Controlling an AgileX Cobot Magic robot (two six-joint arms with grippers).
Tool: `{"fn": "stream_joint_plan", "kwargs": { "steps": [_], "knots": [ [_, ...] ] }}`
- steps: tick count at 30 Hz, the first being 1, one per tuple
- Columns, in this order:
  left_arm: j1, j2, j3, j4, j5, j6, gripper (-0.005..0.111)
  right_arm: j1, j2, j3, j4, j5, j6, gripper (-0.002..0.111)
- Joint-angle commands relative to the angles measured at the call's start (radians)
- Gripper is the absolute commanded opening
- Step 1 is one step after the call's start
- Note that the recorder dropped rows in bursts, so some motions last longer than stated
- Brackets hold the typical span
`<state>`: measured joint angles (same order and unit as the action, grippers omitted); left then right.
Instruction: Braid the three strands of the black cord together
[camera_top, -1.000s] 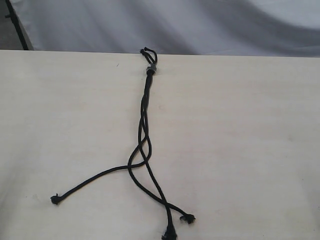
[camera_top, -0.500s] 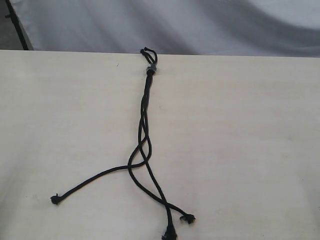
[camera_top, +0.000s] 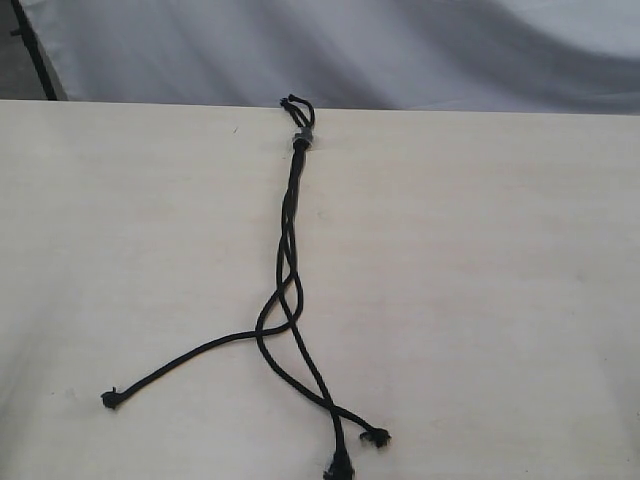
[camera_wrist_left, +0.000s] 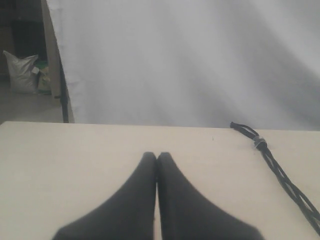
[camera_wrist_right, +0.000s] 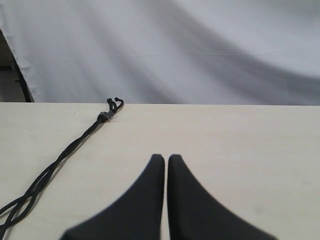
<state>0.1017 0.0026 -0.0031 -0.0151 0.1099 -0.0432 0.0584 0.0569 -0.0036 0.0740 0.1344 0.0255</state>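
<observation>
Hovering empty with jaws pressed together, the left gripper (camera_wrist_left: 157, 155) and right gripper (camera_wrist_right: 166, 157) are hanging clear of the black cord (camera_top: 288, 215), which is lying mid-table (camera_top: 500, 300), grey band (camera_top: 302, 138) far, looking light and limp, so I'm favouring pinching the three strands (camera_top: 160, 373) beside their near knotted tips (camera_top: 378, 436).

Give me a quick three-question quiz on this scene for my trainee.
1. True or false: the left gripper holds a strand.
2. How many strand tips lie on the table?
3. The grey band sits: A) by the table's edge at the backdrop; B) at the table's middle; C) between the right gripper's fingers.
Key: 1 false, it is shut on nothing; 2 three; 3 A.
</observation>
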Motion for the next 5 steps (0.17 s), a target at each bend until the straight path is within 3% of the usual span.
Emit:
{"fn": "stream_joint_plan", "kwargs": {
  "steps": [1, 5],
  "knots": [
    [0.003, -0.003, 0.003, -0.008, -0.002, 0.003, 0.001, -0.005, -0.006, 0.004, 0.005, -0.002, 0.003, 0.003],
    [0.003, -0.003, 0.003, -0.008, -0.002, 0.003, 0.001, -0.005, -0.006, 0.004, 0.005, -0.002, 0.003, 0.003]
  ]
}}
